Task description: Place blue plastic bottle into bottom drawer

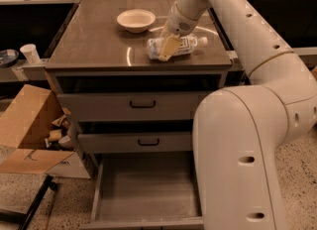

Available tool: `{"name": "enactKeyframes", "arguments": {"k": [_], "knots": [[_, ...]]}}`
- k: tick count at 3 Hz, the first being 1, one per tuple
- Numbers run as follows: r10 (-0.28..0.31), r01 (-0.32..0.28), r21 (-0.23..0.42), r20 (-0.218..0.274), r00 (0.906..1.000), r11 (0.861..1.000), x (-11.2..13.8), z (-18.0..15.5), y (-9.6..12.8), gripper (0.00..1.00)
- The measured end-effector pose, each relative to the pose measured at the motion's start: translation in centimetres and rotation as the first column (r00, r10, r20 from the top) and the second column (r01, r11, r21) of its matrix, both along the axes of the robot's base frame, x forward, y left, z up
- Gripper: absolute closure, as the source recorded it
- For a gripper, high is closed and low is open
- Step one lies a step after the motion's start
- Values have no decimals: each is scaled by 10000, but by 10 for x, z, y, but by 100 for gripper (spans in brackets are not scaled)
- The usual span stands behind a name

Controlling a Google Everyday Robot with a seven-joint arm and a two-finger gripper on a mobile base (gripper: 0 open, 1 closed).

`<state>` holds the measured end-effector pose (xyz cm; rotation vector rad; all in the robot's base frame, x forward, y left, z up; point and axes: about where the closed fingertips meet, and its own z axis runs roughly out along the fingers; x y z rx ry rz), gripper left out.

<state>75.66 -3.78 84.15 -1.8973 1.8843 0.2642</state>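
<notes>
Grey cabinet top (pixel 94 45); blue plastic bottle (pixel 187 43) lies axis left-right, cap rt; gripper (pixel 167 49) over its left half; grip: can't tell.

No text, brand or number can be read anywhere. The blue plastic bottle (pixel 187 44) lies on the tabletop (pixel 94 45) and carries a pale printed label (pixel 154 48), but its print cannot be made out. The hand (pixel 167 50) is at the bottle's labelled end.
</notes>
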Motion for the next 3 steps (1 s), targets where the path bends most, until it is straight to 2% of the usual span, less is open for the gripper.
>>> {"name": "enactKeyframes", "arguments": {"k": [1, 2, 3], "knots": [[-35, 33, 105, 173, 9998, 9999, -14, 16, 0, 96], [-628, 606, 669, 313, 9975, 9959, -47, 41, -7, 100], [-1436, 1405, 1243, 156, 9895, 9822, -86, 49, -18, 100]]}}
